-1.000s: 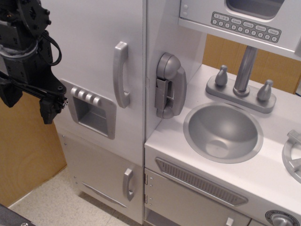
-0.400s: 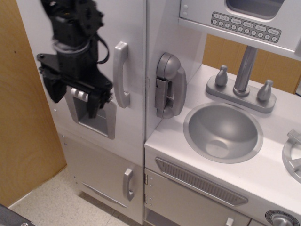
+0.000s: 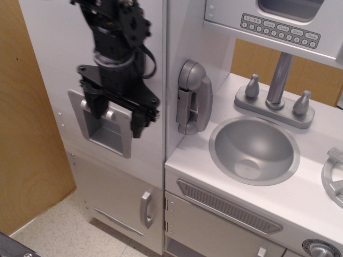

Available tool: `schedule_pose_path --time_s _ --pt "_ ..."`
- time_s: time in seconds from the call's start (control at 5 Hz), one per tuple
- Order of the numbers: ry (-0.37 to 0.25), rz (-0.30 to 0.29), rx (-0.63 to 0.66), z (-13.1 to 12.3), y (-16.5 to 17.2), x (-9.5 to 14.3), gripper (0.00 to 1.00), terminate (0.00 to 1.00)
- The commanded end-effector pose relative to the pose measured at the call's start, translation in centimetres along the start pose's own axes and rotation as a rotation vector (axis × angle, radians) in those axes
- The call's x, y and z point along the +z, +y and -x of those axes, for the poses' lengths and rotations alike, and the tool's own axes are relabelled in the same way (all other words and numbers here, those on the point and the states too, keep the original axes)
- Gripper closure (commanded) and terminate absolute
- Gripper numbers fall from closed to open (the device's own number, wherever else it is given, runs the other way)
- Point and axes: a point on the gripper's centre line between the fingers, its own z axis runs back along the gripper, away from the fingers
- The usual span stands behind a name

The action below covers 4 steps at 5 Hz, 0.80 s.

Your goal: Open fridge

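Note:
The fridge (image 3: 59,48) is tall and white, and its large door is closed. The silver ice-dispenser panel (image 3: 107,136) shows partly below my arm. The long curved handle is hidden behind my black gripper (image 3: 117,116). The gripper hangs in front of the door's right half, pointing down. Its two fingers are spread apart, one finger (image 3: 96,107) over the dispenser buttons and the other near the door's right edge. I see nothing held between them. I cannot tell whether the fingers touch the door.
Below is the smaller door with a short silver handle (image 3: 146,209). A grey toy phone (image 3: 193,96) hangs on the side wall to the right. Further right are the sink (image 3: 254,150), faucet (image 3: 278,80) and vent grille. A wooden panel (image 3: 27,134) stands left.
My arm has swung right across the fridge door, from the left edge to in front of the long handle, which it now covers. The door stays closed.

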Motion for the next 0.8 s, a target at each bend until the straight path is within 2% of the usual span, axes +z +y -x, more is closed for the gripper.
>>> schedule_pose_path --time_s 0.0,0.2,0.6 --pt "-0.120 0.018 0.018 -4.1 0.5 0.5 0.00 0.00" --pt "-0.131 0.004 0.054 -5.9 0.9 0.2 0.00 0.00" --pt "-0.152 -0.012 0.061 -7.4 1.6 -0.1 0.00 0.00"
